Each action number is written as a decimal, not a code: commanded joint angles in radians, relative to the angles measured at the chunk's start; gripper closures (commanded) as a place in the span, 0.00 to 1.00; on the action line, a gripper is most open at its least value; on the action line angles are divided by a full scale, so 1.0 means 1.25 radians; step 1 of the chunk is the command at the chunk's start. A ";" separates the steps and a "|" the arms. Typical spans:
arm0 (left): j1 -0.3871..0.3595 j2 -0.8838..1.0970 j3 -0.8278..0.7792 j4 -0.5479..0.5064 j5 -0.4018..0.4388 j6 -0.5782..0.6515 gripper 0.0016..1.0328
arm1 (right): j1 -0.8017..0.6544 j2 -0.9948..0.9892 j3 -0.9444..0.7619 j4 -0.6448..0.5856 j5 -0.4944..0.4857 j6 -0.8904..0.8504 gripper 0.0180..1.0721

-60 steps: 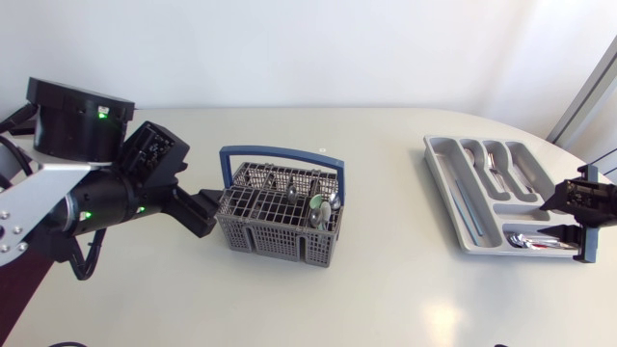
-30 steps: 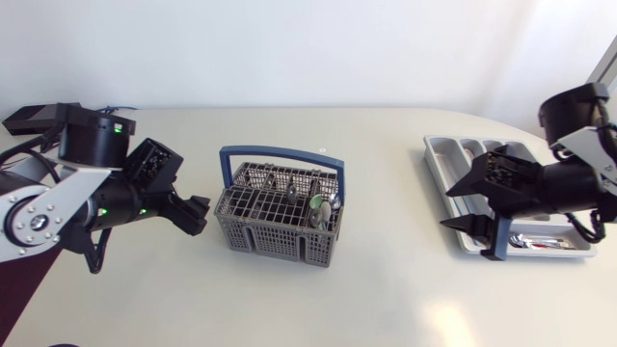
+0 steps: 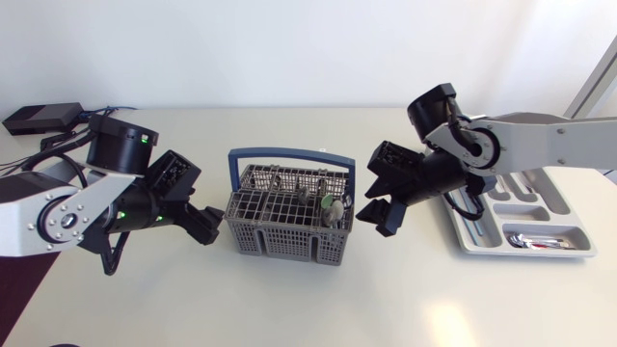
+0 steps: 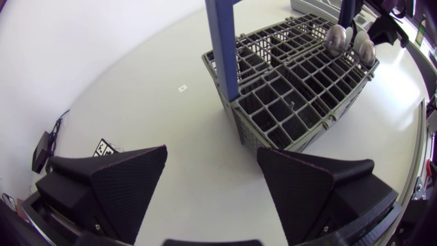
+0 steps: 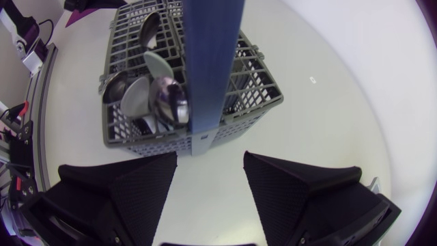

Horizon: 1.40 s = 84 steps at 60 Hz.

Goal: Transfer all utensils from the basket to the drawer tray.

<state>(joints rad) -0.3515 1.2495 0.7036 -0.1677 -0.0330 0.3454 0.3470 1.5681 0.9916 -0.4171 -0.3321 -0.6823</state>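
The grey plastic lattice basket with a blue handle [image 3: 284, 246] stands mid-tabletop [image 3: 405, 289], steel spoons [image 3: 331, 205] upright at its right end. The 2 pincers gape empty: left pincer [image 4: 212, 154] just beside the basket's left wall, right pincer [image 5: 210, 156] beside its right. The grey compartmented drawer tray [image 3: 482, 231] lies further right.

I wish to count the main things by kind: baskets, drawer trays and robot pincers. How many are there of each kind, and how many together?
basket: 1
drawer tray: 1
pincers: 2, the left pincer and the right pincer, both open
Total: 4
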 commanded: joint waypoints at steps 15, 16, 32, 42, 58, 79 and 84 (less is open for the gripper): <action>-0.034 -0.046 -0.018 -0.049 0.028 0.010 0.11 | -0.017 0.043 0.066 0.021 0.004 0.082 0.32; -0.033 -0.053 -0.017 -0.052 0.028 0.010 0.11 | -0.020 0.035 0.066 0.018 0.004 0.088 0.32; -0.042 -0.141 -0.008 -0.094 0.026 0.019 0.11 | -0.003 -0.182 0.077 -0.097 -0.022 0.217 0.33; -0.077 -0.143 -0.006 -0.093 0.026 0.013 0.11 | 0.100 -0.200 0.122 -0.124 -0.020 0.320 0.33; -0.146 -0.154 -0.009 -0.060 0.030 0.015 0.11 | 0.168 -0.124 0.171 -0.122 -0.009 0.439 0.43; -0.170 -0.061 0.004 0.042 0.100 0.033 0.11 | 0.207 -0.028 0.165 -0.065 0.023 0.534 0.44; -0.170 -0.033 0.008 0.064 0.101 0.039 0.11 | 0.206 -0.017 0.165 -0.048 0.037 0.548 0.44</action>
<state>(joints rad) -0.5579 1.1694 0.7021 -0.1112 0.0792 0.3683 0.5987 1.5181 1.1954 -0.4927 -0.3019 -0.0395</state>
